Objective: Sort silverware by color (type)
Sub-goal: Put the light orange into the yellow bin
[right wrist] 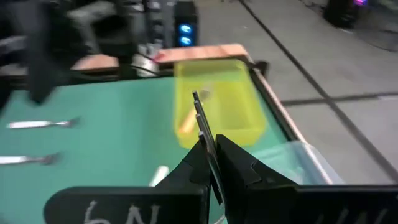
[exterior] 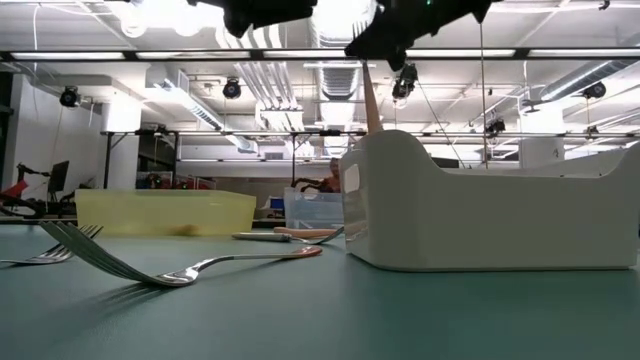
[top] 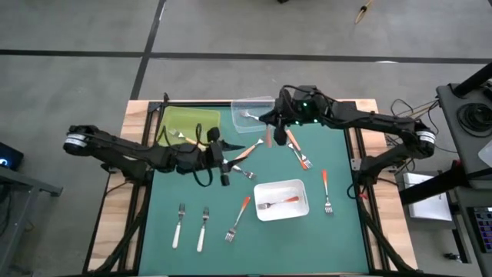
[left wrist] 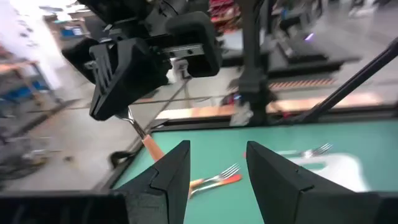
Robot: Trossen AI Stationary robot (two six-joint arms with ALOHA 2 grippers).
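My right gripper (top: 271,131) hangs over the table's far middle, shut on a fork with a light orange handle (left wrist: 151,147). It is close to the clear tray (top: 260,102), which holds one fork. My left gripper (left wrist: 217,168) is open and holds nothing. It points level toward the right gripper from the table's left middle (top: 231,154). The yellow tray (top: 178,119) at the far left holds a pale-handled fork. The white tray (top: 301,209) holds a red-orange fork (top: 280,202). More forks lie flat on the green mat. My right gripper pinches the fork's metal end (right wrist: 202,127) between its two shut fingers; a thin strip of metal sticks out past the fingertips. The light orange handle (exterior: 371,100) hangs nearly upright below the gripper. The fork is lifted clear of the mat.
Two white-handled forks (top: 178,225) (top: 202,229) lie near the front left. Red-orange forks (top: 300,156) lie at the front middle (top: 238,218), the right (top: 326,191) and below the right gripper. One more fork (top: 243,156) lies by the left gripper. Wooden table edges frame the mat.
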